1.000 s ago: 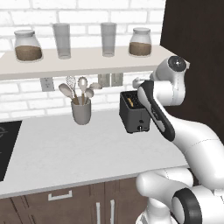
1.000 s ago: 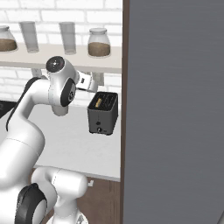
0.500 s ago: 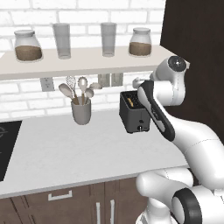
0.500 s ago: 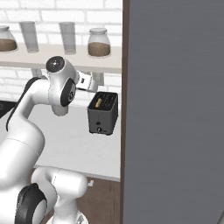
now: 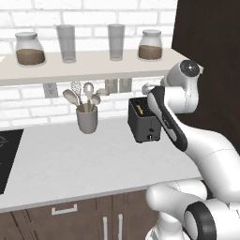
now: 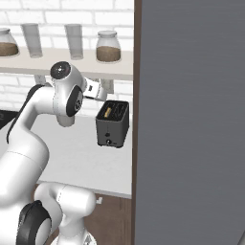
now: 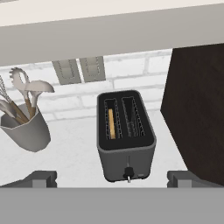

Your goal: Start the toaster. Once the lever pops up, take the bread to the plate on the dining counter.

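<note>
Left base view: we see a long white flat-topped bench [image 5: 70, 164] running along a white brick wall [image 5: 33, 105], with dark wood cabinet doors [image 5: 70, 220] below it. At its right end stands a tall dark brown cabinet panel [image 5: 211, 56]. Above the bench hangs a pale shelf [image 5: 70, 70] carrying two glass jars with brown contents [image 5: 29, 48] and two clear tumblers [image 5: 67, 43].

The white arm rises from the lower right and bends back over the bench, partly covering the small boxy dark grey toaster [image 5: 143, 119]. The toaster stands near the bench's right end, close to the wall, below two wall sockets [image 7: 80, 69].

To the toaster's left, well apart from it, stands a grey utensil cup [image 5: 87, 119] holding spoons and a whisk.

In the hand view we look down on the toaster's two top slots. A thin tan slice of bread [image 7: 111, 124] stands on edge in the left slot; a small round knob [image 7: 128, 172] sits low on the front. The gripper [image 7: 112, 179] hovers above the toaster's front, its fingertips [image 7: 41, 178] spread wide apart, grasping nothing.
</note>
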Controlling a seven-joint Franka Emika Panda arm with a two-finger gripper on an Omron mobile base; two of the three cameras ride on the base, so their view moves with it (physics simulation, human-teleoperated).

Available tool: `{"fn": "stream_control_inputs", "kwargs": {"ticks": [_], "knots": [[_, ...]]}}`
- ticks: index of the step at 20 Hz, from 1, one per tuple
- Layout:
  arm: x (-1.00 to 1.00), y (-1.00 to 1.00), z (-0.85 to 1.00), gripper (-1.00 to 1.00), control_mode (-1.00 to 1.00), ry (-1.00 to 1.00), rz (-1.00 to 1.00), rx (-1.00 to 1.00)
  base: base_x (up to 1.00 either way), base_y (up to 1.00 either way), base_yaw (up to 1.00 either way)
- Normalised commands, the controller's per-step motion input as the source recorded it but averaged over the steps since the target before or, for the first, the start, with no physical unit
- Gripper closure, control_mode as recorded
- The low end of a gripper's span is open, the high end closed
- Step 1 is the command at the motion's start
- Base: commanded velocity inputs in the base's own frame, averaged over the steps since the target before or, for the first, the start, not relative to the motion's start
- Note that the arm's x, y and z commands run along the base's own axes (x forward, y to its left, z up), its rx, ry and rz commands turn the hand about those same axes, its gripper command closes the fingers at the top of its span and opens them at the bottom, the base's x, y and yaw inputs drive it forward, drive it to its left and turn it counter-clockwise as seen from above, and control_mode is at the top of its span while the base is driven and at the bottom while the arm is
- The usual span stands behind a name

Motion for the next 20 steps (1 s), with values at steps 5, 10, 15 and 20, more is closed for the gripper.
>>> {"fn": "stream_control_inputs", "kwargs": {"ticks": [5, 10, 15, 20], "knots": [[0.00, 0.00, 0.00, -1.00, -1.00, 0.00, 0.00, 0.00, 0.00, 0.00, 0.00], [0.00, 0.00, 0.00, -1.00, -1.00, 0.00, 0.00, 0.00, 0.00, 0.00, 0.00], [0.00, 0.00, 0.00, -1.00, -1.00, 0.00, 0.00, 0.00, 0.00, 0.00, 0.00], [0.00, 0.00, 0.00, -1.00, -1.00, 0.00, 0.00, 0.00, 0.00, 0.00, 0.00]]}}
